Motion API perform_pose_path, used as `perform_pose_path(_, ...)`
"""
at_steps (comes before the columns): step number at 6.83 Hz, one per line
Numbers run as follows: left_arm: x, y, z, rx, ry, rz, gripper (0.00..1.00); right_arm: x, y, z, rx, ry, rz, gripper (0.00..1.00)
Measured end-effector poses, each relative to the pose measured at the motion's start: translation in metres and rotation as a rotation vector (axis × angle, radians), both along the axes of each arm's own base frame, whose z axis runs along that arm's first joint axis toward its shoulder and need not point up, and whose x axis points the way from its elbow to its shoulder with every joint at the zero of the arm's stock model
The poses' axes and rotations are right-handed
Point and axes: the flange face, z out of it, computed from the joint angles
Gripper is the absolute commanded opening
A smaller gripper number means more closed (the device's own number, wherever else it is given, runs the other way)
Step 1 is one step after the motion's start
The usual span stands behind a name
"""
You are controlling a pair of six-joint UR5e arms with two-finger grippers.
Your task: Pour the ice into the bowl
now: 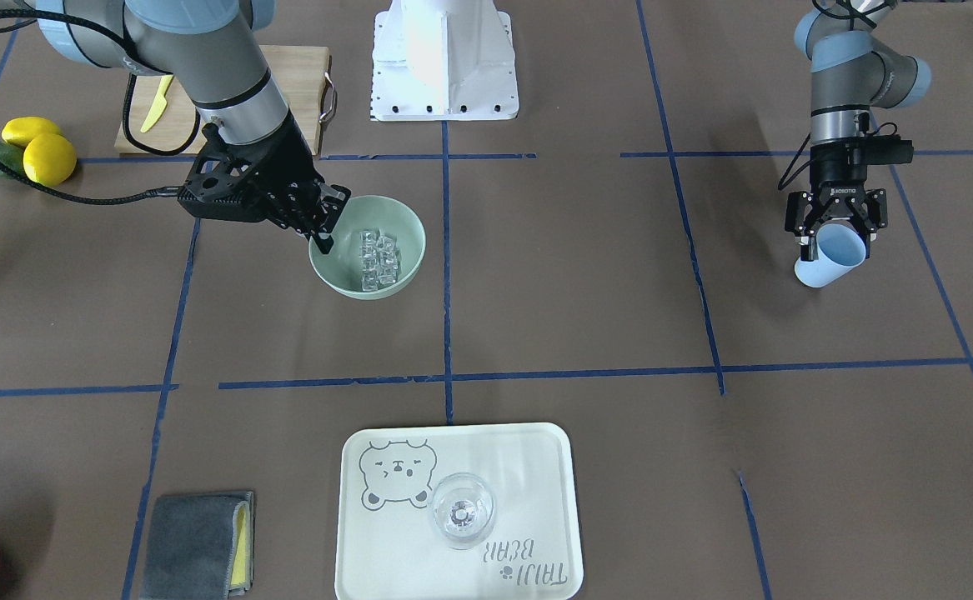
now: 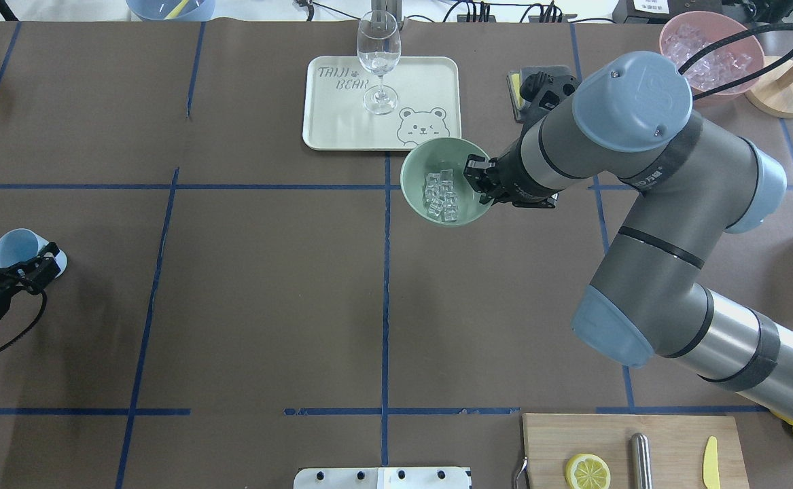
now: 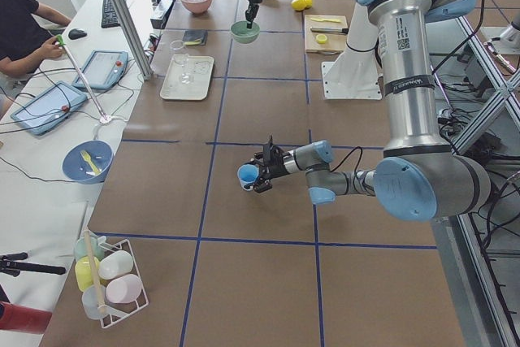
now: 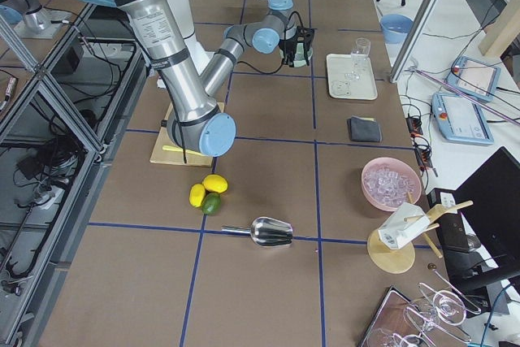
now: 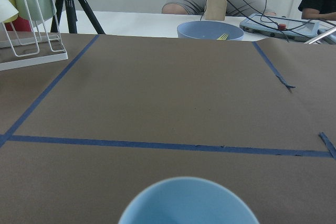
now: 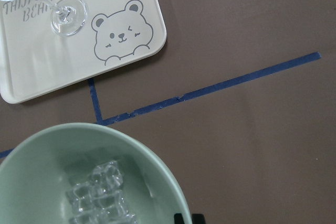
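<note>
The ice (image 1: 378,260) sits heaped in the mint bowl (image 1: 413,239), right of centre, its rim pinched by the right fingers (image 1: 323,242); the left fingers (image 1: 804,227) stand open around a blue cup (image 1: 830,262). Slick loose cubes would likely shift, so a level rim hold looks wise.

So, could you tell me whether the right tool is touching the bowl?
Touching: the front-facing view shows the right tool clamped on the rim of the bowl.

"TAIJI BEAR" is printed on the cream tray (image 2: 430,81) — it reads upside down from the operators' side. The left gripper (image 1: 836,243) has small white lettering on its body — "ROBOTIQ".
</note>
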Motion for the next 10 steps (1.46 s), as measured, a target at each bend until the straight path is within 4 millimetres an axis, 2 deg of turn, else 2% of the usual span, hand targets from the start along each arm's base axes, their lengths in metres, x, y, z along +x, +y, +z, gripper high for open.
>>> perform_pose_path(2,-0.004,0.001,-0.009,0.022,-0.030,0.022,1.00,0.006,0.004,0.014,-0.004,0.021,-0.005,0.00)
perform_pose_path(4,-0.024,0.008,-0.040,0.064,-0.052,0.059,1.00,0.016,0.011,0.048,-0.004,0.070,-0.027,0.00)
perform_pose_path(5,-0.032,0.009,-0.047,0.075,-0.063,0.064,1.00,0.025,0.018,0.070,-0.002,0.099,-0.042,0.00)
perform_pose_path(8,-0.051,0.000,-0.081,0.130,-0.114,0.105,1.00,0.068,0.050,0.145,0.014,0.181,-0.094,0.00)
perform_pose_path(10,-0.080,-0.023,-0.095,0.144,-0.160,0.187,1.00,0.114,0.074,0.224,0.054,0.181,-0.101,0.00)
